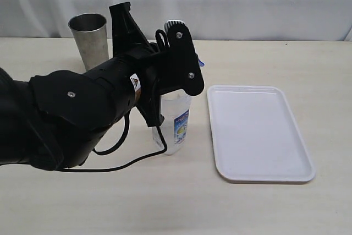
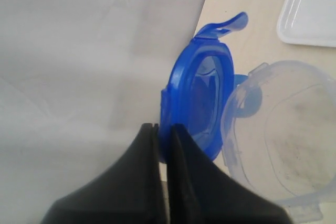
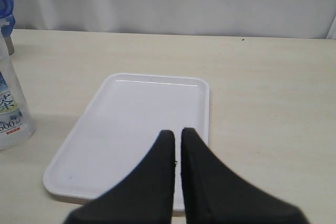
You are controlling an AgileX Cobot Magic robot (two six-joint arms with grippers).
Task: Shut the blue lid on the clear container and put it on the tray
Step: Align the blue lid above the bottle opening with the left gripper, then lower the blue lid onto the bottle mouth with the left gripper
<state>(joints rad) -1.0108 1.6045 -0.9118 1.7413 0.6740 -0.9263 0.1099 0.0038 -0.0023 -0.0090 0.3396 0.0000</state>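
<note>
Nudging the upright blue lid (image 2: 202, 98) with the left gripper (image 2: 164, 129), jaws together, seemingly to tip it onto the clear container (image 1: 177, 125) just left of the tray (image 1: 258, 130). Holding the right gripper (image 3: 177, 132) closed, empty, by the tray's near end.

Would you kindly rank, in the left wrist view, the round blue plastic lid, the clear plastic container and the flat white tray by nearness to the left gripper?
1. Round blue plastic lid, at the left gripper.
2. Clear plastic container, rim beside the lid.
3. Flat white tray, beyond the container.
</note>
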